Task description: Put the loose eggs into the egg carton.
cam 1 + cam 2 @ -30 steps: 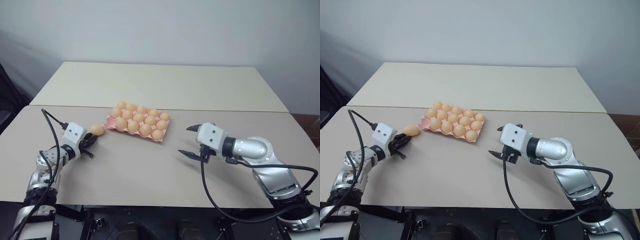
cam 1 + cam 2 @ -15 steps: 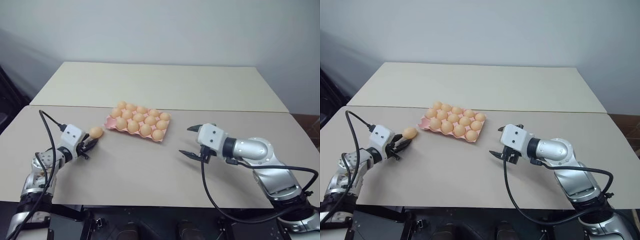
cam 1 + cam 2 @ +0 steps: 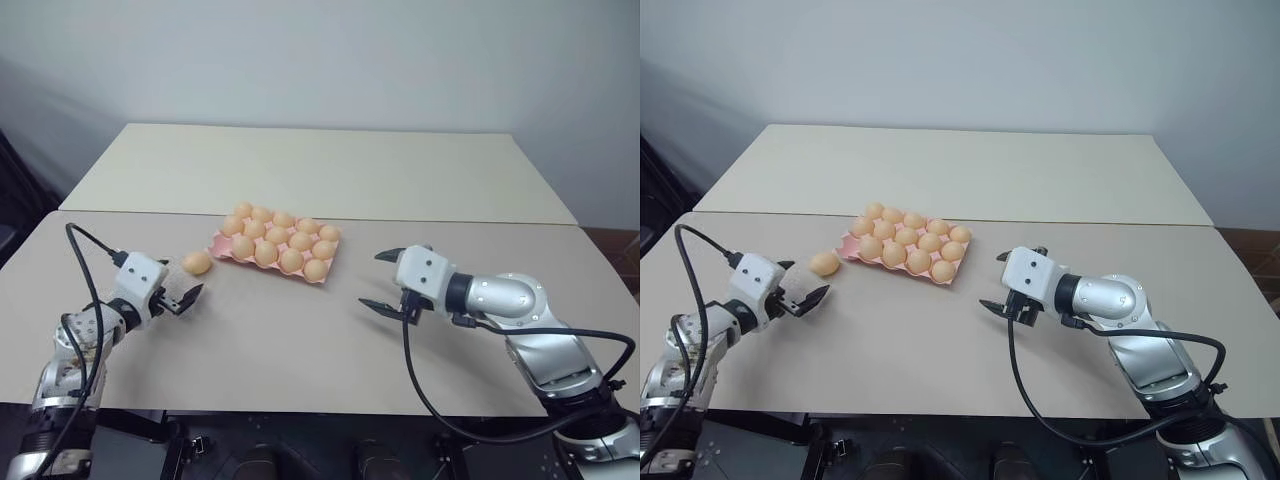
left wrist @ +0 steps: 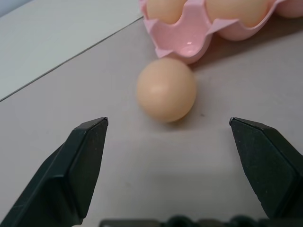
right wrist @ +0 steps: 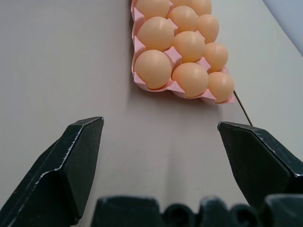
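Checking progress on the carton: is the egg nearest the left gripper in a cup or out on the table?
Out. The egg lies on the table beside the egg carton, not in a cup.

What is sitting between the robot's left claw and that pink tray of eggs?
One loose egg lies on the table, between the open left gripper and the egg carton, right beside the carton's corner. The left wrist view shows it best.
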Available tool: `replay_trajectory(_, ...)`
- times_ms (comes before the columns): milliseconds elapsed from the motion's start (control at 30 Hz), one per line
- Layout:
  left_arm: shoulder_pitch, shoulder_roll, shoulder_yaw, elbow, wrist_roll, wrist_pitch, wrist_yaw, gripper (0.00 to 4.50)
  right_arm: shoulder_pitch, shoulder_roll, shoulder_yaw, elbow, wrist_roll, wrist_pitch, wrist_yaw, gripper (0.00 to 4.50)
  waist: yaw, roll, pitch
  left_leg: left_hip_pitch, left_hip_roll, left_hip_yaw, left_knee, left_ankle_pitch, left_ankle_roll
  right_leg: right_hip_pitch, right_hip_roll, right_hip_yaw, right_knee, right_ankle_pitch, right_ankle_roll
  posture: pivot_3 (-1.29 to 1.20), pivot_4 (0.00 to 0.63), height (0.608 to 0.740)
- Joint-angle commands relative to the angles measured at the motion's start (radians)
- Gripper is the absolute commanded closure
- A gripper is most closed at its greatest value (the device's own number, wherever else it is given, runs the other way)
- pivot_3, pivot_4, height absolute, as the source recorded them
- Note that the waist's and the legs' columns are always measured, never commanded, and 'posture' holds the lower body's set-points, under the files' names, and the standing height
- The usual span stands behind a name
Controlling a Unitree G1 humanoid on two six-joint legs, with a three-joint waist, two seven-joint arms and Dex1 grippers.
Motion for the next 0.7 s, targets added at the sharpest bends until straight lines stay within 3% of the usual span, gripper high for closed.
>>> replay_trajectory(33,-0.058,-0.013,0.004,0.018,0.001,-0.029,0.025,0.01,-0.02,-0.008,-0.022,-0.02,0.001,-0.02,0.002,0.0,0.002,0.0,0.0,0.0,0.0,0.0,0.0,0.0,0.0,0.0,0.0,0.0,0.0,0.0,0.0,0.0,0.15,0.74)
replay_trajectory(633,-0.345,-0.102,-0.054,0.512,0.049,-0.151,0.043,0.01,-0.002,-0.015,-0.034,-0.036,0.0,0.0,-0.012,0.0,0.001,0.0,0.0,-0.001,0.0,0.0,0.002,0.0,0.0,0.0,0.0,-0.001,0.0,0.0,0.0,0.0,0.15,0.74)
replay_trajectory(700,-0.361,-0.105,-0.055,0.546,0.045,-0.168,0.031,0.41,-0.001,-0.016,-0.036,-0.035,0.001,0.001,-0.012,0.0,0.001,0.0,0.0,-0.001,0.0,0.0,0.002,0.0,0.0,0.0,0.0,-0.001,0.0,0.0,0.0,0.0,0.15,0.74)
